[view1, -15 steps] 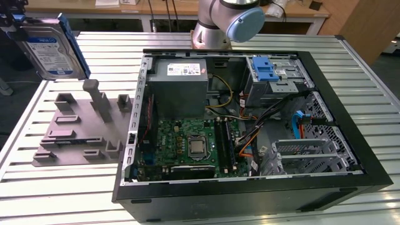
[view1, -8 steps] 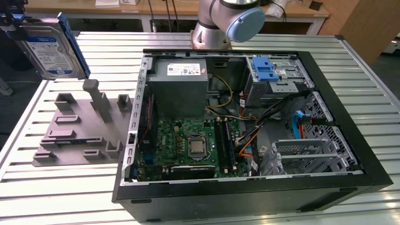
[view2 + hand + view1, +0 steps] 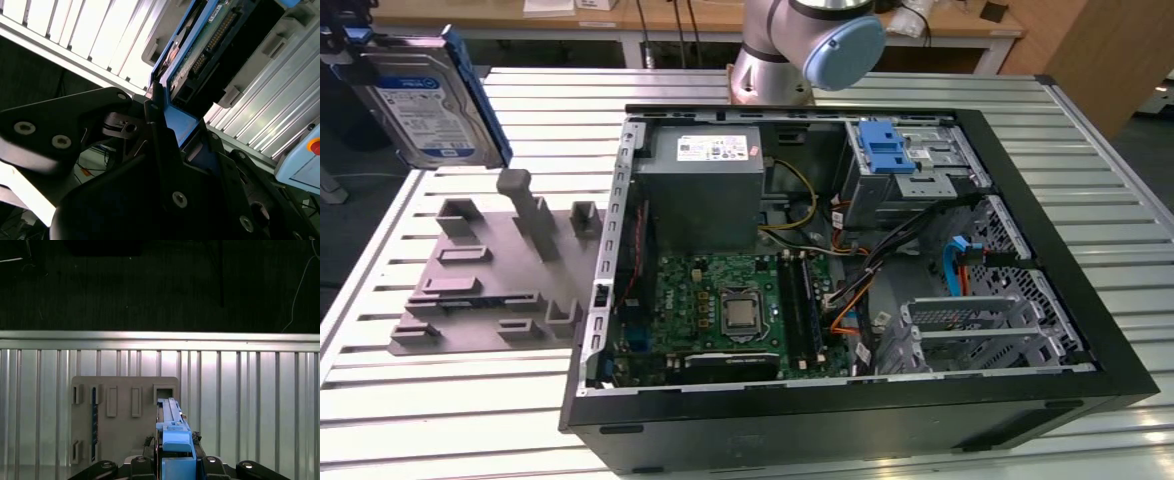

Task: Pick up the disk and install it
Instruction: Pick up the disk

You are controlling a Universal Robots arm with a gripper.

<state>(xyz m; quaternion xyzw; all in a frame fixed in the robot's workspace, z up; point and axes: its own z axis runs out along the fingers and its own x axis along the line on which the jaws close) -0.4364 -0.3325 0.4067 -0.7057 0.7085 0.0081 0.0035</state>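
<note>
Gripper (image 3: 180,127) jaws clamped on the blue carrier edge of the disk (image 3: 427,95), held upright above tabletop (image 3: 454,415), near grey holder plate (image 3: 480,295).

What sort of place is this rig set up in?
Probably a robotics lab or workshop bench: a slatted aluminium table carries an open computer case and a grey fixture plate, with a wooden workbench behind. The tool holds the disk.

Ribbed metal table (image 3: 454,400) under bright light; wooden workbench (image 3: 961,25) behind it
</note>
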